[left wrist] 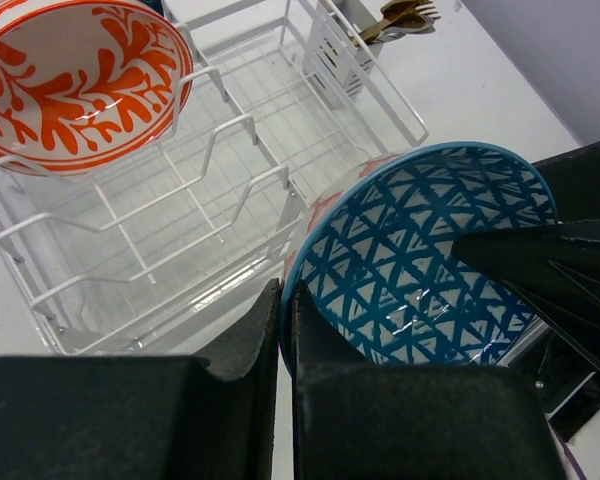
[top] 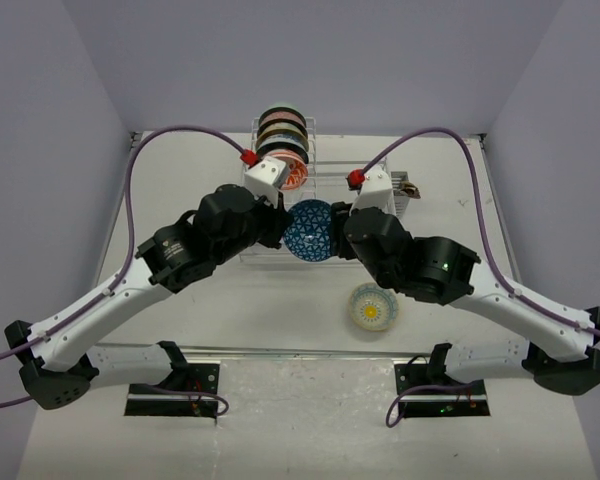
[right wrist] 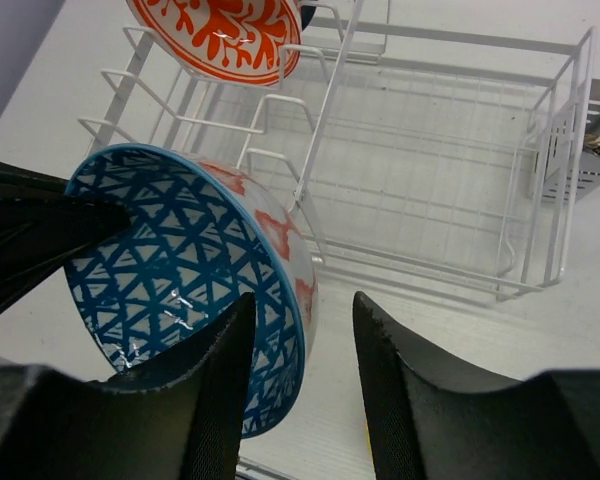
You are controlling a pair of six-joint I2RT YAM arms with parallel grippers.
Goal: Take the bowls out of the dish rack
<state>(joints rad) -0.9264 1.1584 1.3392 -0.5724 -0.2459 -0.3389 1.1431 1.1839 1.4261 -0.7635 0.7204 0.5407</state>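
Left gripper (left wrist: 286, 300) is clamped tight on the rim of the blue bowl (left wrist: 420, 260), one finger inside and one outside, no gap showing. Right gripper (right wrist: 305, 305) straddles the opposite rim of the same bowl: inner finger (right wrist: 215, 390) against the patterned inside, outer finger standing off the outer wall with a gap visible, so the jaws are not pinched on it.

Blue bowl (top: 310, 232) has a blue triangle lattice inside and red-orange marks on its white outside. It is held up on edge between the two grippers at the near end of the dish rack (top: 320, 165), not seated in any slot. Whether it hangs over the rack or just past its near edge cannot be told.

In the dish rack (left wrist: 230, 150), a row of bowls (top: 283, 140) stands on edge in the far slots, about four, packed close. The nearest of them is the orange-and-white bowl (left wrist: 75, 85), leaning in its dividers, leaf pattern facing the arms. The others are too small to sort by pattern.

Cutlery holder (left wrist: 340, 60) hangs on the rack's right side with brownish utensils (left wrist: 395, 15) in it.

Yellow floral bowl (top: 371, 306) sits upright on the table (top: 180, 200), well apart from the rack, near the right arm.
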